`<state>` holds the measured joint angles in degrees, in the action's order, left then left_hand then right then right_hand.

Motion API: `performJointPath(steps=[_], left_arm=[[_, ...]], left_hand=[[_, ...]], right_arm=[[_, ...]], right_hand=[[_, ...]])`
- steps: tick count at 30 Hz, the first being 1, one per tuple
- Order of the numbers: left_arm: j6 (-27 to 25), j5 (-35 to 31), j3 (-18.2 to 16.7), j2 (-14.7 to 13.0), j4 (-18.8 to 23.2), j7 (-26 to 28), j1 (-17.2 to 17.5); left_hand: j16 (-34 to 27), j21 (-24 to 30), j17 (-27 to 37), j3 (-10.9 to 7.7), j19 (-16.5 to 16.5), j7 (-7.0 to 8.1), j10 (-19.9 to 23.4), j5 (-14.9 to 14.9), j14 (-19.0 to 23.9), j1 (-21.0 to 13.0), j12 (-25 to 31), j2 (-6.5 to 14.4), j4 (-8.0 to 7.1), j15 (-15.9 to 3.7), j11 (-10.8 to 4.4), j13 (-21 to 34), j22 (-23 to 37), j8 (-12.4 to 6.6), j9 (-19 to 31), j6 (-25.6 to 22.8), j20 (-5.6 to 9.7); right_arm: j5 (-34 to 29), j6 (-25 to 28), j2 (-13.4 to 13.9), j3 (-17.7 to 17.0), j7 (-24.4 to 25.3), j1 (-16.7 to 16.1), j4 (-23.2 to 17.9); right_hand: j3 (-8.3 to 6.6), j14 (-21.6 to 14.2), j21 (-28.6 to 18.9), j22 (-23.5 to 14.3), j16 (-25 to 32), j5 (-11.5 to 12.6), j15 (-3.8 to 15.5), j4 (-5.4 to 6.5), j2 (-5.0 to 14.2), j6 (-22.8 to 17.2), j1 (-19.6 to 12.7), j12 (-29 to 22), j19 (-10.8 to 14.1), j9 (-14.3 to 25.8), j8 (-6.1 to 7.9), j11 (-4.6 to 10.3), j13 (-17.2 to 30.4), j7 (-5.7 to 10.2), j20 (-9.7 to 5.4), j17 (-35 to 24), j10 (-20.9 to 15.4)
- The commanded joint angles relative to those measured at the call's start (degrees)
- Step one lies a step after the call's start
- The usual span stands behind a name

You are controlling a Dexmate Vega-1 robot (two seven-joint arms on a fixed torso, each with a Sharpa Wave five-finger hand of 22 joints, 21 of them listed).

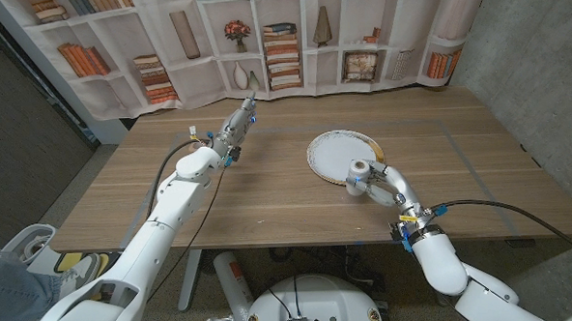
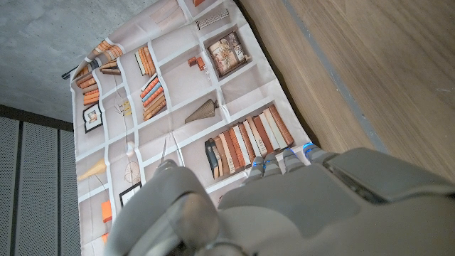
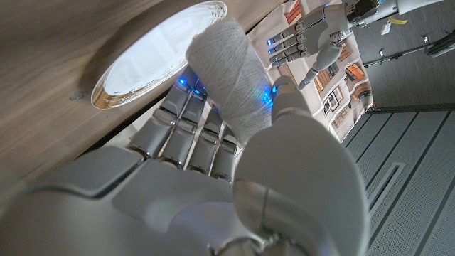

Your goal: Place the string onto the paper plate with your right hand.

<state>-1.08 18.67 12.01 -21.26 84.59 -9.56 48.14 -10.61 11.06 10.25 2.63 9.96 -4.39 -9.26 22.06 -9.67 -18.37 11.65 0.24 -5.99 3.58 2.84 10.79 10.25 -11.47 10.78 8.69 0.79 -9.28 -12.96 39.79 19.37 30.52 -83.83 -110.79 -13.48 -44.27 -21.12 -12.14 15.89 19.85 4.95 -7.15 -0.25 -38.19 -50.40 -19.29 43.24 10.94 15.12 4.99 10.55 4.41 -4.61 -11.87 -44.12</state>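
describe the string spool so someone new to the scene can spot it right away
On the wooden table, look right of centre for the round white paper plate. At its near edge the right hand grips the string, a small spool wound in pale grey-white thread. It is the only cylinder on the table, and the only thing held; the left hand holds nothing.

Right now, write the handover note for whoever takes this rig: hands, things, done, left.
Right hand: grips the string spool, at the near rim of the plate, at or just over it.
Left hand: holds nothing, fingers extended, over the back of the table, just left of centre.
Done: spool picked up and brought to the plate.
Left: move it over the plate's middle, set it down, release, pull the right hand back.
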Motion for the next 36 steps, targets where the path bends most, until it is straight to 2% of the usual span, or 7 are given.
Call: performJointPath(steps=[1,13,36], left_arm=[[-0.38,-0.15,0.14,-0.24,1.13,0.45,0.24],[-0.63,-0.24,0.37,-0.18,1.73,0.91,0.39],[-0.91,-0.53,1.34,0.24,0.27,-0.01,-1.48]], left_hand=[[-0.16,0.53,0.27,0.43,3.84,-0.21,-0.45,0.37,-2.32,-0.18,0.16,0.37,-0.23,0.20,-0.04,0.12,0.27,0.04,0.17,0.29,-0.09],[-0.15,0.54,0.26,0.57,3.84,-0.34,-0.48,0.37,-2.36,-0.25,0.15,0.43,-0.21,0.22,-0.07,0.12,0.27,-0.02,0.16,0.14,0.14],[-0.16,0.53,0.26,0.78,3.88,-0.37,-0.51,0.38,-2.37,-0.38,0.14,0.55,-0.17,0.21,0.00,0.12,0.27,-0.06,0.16,0.00,0.15]], right_arm=[[-0.46,-0.62,0.14,-0.27,-0.51,1.36,-0.01],[-0.25,-0.57,0.50,-1.02,-1.18,2.36,-0.05],[0.19,-0.84,-0.07,0.07,-3.40,7.22,1.92]], right_hand=[[-0.16,-0.74,-0.32,-0.07,-0.14,-0.32,7.66,0.31,1.62,-0.84,-0.28,0.16,0.49,0.09,-0.19,-0.12,0.22,0.69,-6.63,-0.28,-0.44],[-0.04,-0.93,-0.40,-0.07,-0.18,-0.60,7.63,0.44,1.85,-1.22,-0.20,0.43,0.58,0.12,-0.34,-0.21,0.24,0.59,-6.62,-0.49,-0.57],[0.23,-1.45,-0.51,-0.08,-0.16,-1.14,7.66,0.58,2.08,-1.58,-0.10,0.74,0.64,0.17,-0.74,-0.36,0.27,0.52,-6.54,-0.85,-1.30]])
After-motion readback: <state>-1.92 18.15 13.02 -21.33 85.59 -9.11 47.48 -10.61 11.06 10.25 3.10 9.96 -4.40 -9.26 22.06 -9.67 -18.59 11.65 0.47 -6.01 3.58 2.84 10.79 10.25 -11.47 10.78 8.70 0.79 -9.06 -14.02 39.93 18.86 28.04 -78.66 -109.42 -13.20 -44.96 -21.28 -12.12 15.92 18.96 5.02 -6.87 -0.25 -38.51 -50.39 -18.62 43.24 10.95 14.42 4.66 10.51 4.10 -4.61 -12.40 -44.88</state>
